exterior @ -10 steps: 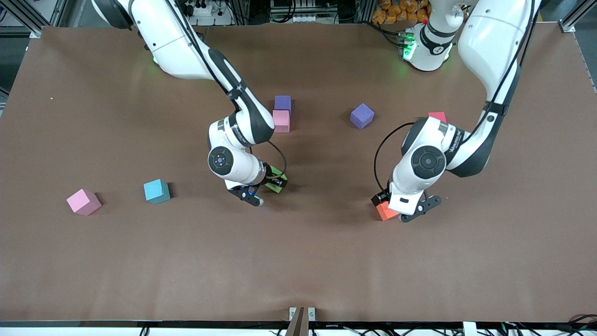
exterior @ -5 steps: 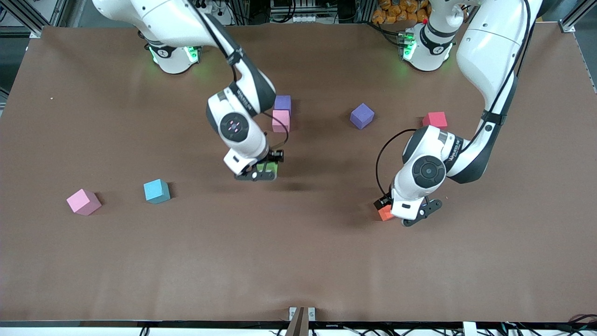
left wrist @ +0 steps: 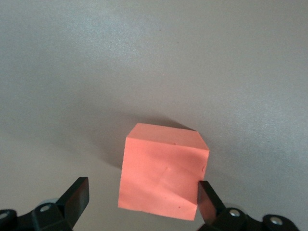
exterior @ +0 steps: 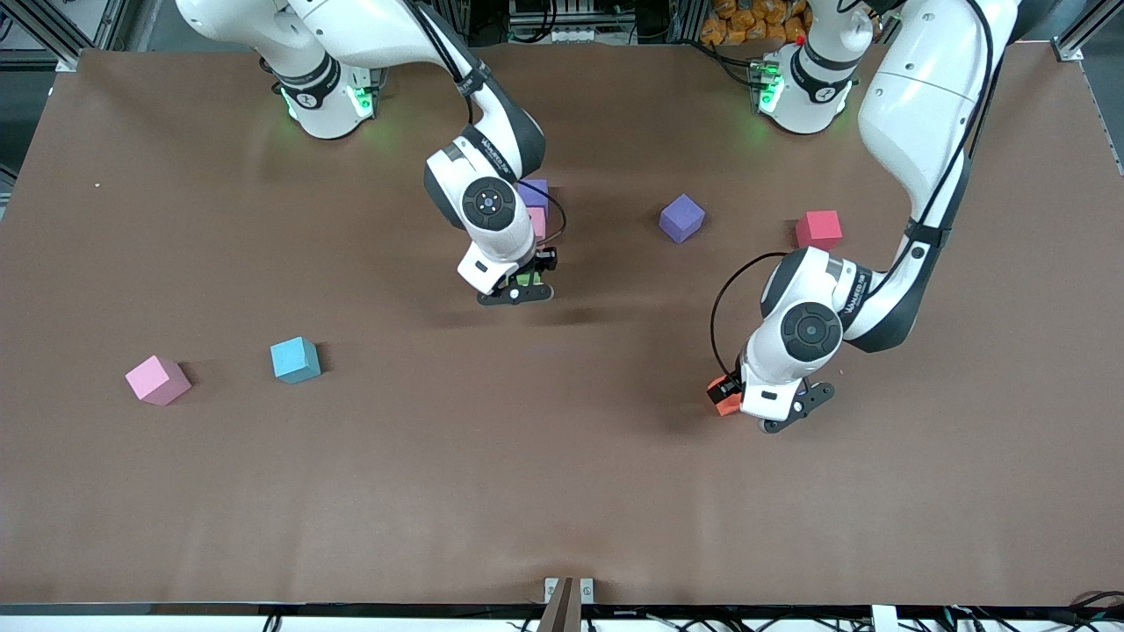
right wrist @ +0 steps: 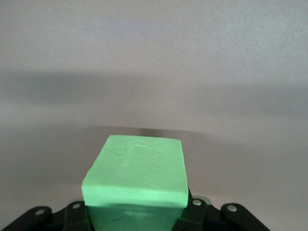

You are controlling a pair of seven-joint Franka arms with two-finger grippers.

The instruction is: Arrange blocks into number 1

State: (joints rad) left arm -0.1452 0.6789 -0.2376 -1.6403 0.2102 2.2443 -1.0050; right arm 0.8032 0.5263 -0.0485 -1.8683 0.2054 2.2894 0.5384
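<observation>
I am building the number 1 as a single file of cubes, and its start already sits on the brown table (exterior: 176,491): a purple block (exterior: 533,190) with a pale pink block (exterior: 536,221) touching it on the side nearer the front camera, so the next cube belongs against the pink one's near face. That is why my right gripper (exterior: 518,290) hangs over the table just in front of the pink block, with its fingers clamped on the green block (right wrist: 137,180); the right wrist view shows the green cube seated squarely between the jaws and bare table under it, so I judge it is not yet set down. My left gripper (exterior: 773,412) is low over the orange block (left wrist: 163,171), which rests on the table toward the left arm's end, nearer the front camera than the column. Its jaws stand wide apart with one finger on each side of the cube; one fingertip (left wrist: 208,198) looks to be at the cube's edge, the other well clear, so I hold nothing there yet. I take this as readying the orange for its turn after green. The light blue block (exterior: 294,359) waits toward the right arm's end of the table, with a spare pink cube (exterior: 157,379) beside it, farther toward that end. A second purple cube (exterior: 681,218) and the crimson cube (exterior: 818,229) lie toward the left arm's end, about level with the column's start, apart from each other and not in the line.
</observation>
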